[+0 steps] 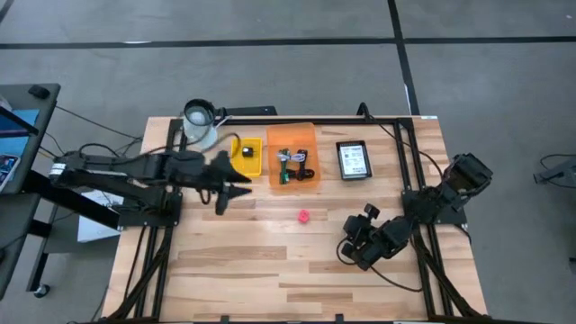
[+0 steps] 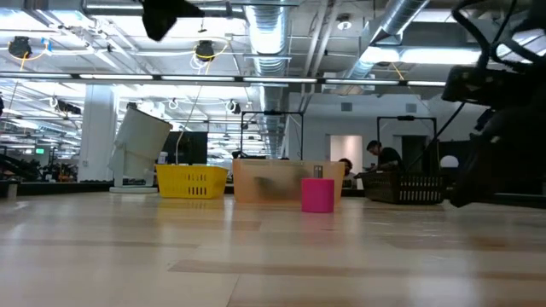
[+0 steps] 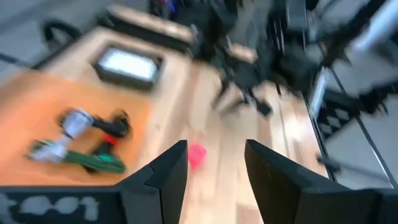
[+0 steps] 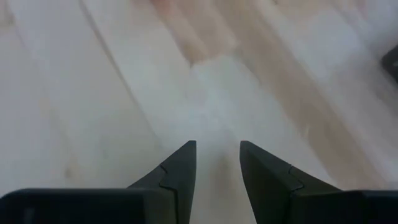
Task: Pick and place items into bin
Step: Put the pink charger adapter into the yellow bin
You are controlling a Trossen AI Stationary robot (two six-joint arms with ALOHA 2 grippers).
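A small red-pink piece (image 1: 304, 216) lies alone on the wooden table, also seen in the low view (image 2: 317, 194). The orange bin (image 1: 292, 155) holds green and black cables (image 3: 81, 143). A white printed card (image 1: 354, 160) lies in a dark tray right of the bin. A tiny black block (image 1: 247, 151) sits in a yellow basket (image 1: 248, 157). My left gripper (image 3: 214, 149) hangs open above the table left of the pink piece and points toward it. My right gripper (image 4: 217, 146) is mostly shut, low over bare wood (image 1: 351, 250), right of the piece.
A white tilted cup-like object (image 1: 200, 123) stands at the far edge, left of the basket. Black frame rails (image 1: 409, 162) run along the table's sides and far edge. Bare wood spreads across the near half of the table (image 1: 270, 279).
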